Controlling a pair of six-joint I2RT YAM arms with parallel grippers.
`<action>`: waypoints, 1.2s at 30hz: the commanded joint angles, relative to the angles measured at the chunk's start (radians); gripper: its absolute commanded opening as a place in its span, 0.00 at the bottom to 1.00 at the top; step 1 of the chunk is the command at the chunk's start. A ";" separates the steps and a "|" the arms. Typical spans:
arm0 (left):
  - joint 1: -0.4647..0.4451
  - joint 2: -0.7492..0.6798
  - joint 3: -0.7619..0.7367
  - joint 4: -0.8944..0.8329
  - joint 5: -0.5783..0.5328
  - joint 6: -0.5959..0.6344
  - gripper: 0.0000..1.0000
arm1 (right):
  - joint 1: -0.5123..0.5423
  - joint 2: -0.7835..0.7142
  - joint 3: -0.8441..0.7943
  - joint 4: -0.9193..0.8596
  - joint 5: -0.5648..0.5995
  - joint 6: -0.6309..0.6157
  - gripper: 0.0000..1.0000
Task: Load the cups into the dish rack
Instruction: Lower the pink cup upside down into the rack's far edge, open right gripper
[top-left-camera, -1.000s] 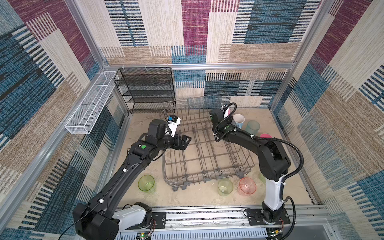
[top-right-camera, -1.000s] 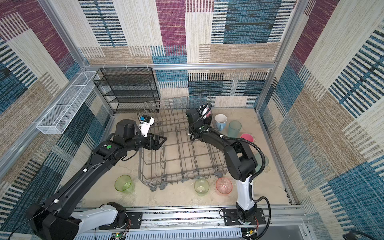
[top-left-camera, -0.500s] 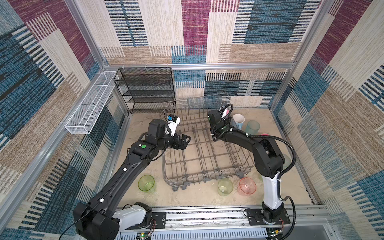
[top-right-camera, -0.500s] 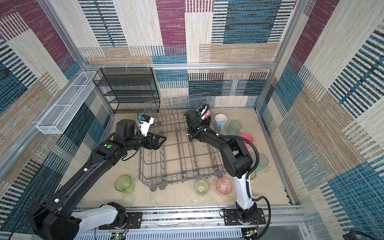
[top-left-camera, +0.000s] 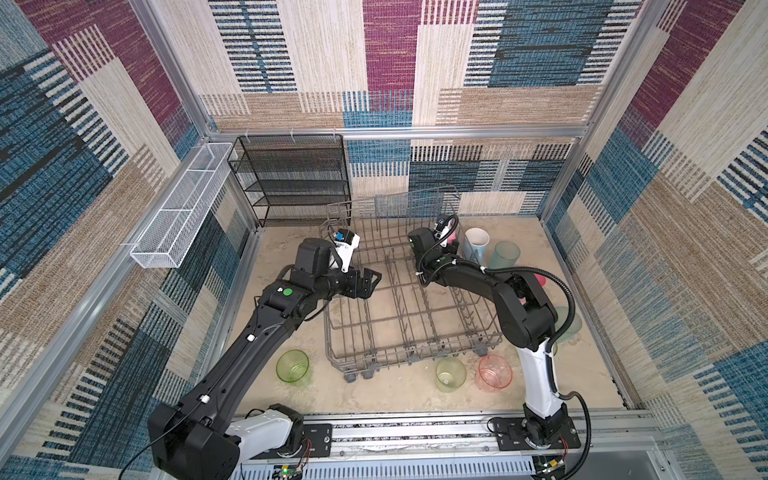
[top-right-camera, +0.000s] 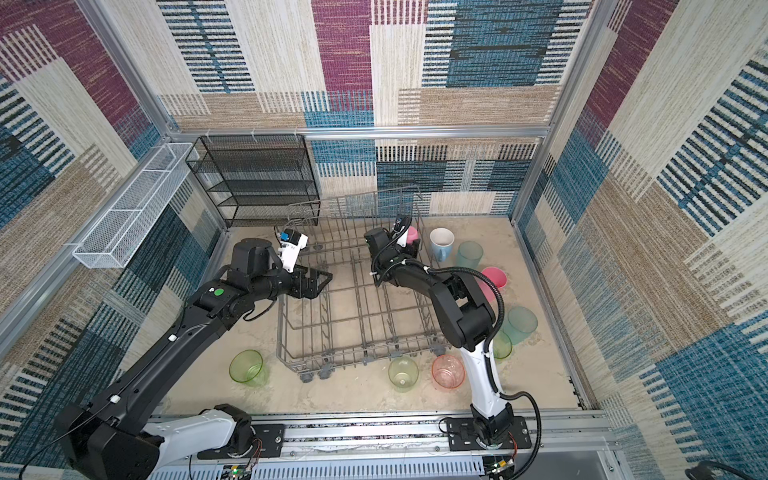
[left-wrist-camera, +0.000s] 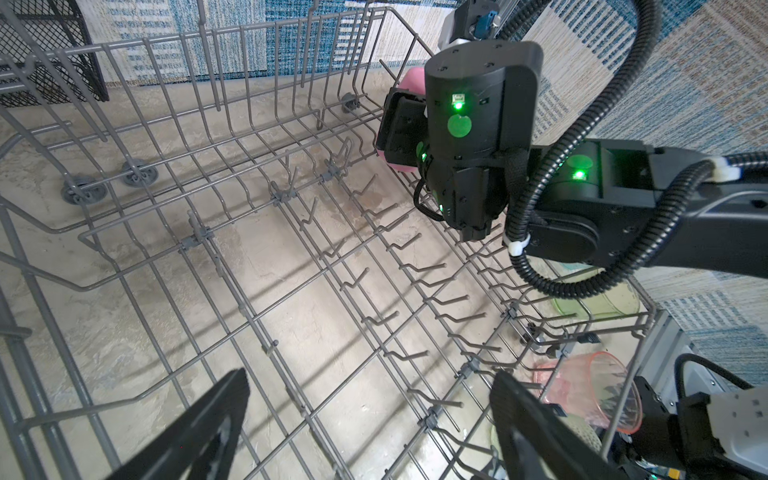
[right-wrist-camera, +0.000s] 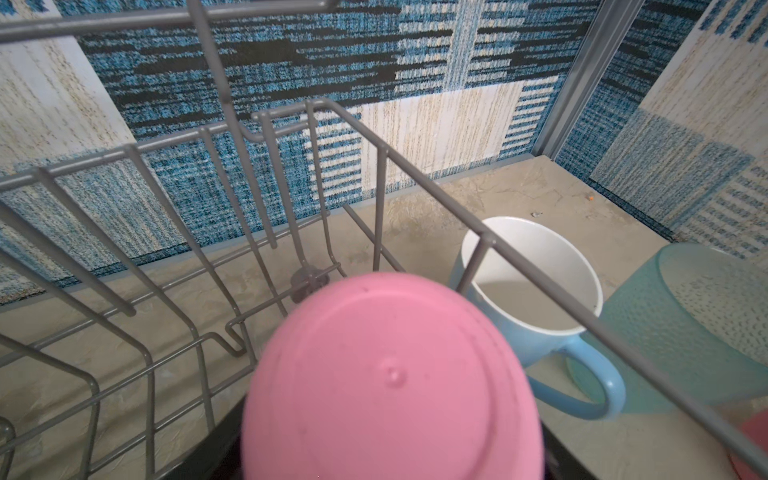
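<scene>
Right gripper (left-wrist-camera: 399, 124) clasped a pink cup (right-wrist-camera: 390, 386) at the dish rack's (top-right-camera: 361, 328) far right corner, lowering seemingly next; left gripper (left-wrist-camera: 370, 395) gaped empty.

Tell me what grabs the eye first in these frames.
The big grey wire dish rack fills the middle of the floor and holds no cups yet. The right hand grips a pink cup at the rack's far right corner, while the left hand hangs open over its left side. A light-blue mug and coloured tumblers stand on the floor around it.
</scene>
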 joint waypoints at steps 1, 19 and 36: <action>0.003 0.001 -0.002 0.023 0.005 0.004 0.94 | 0.000 0.015 0.010 0.010 0.005 0.038 0.72; 0.013 0.007 -0.009 0.032 0.017 -0.002 0.96 | 0.002 -0.015 -0.008 0.017 -0.118 0.026 0.95; 0.032 0.009 -0.008 0.034 0.017 -0.004 0.98 | 0.010 -0.239 -0.044 -0.049 -0.269 -0.032 1.00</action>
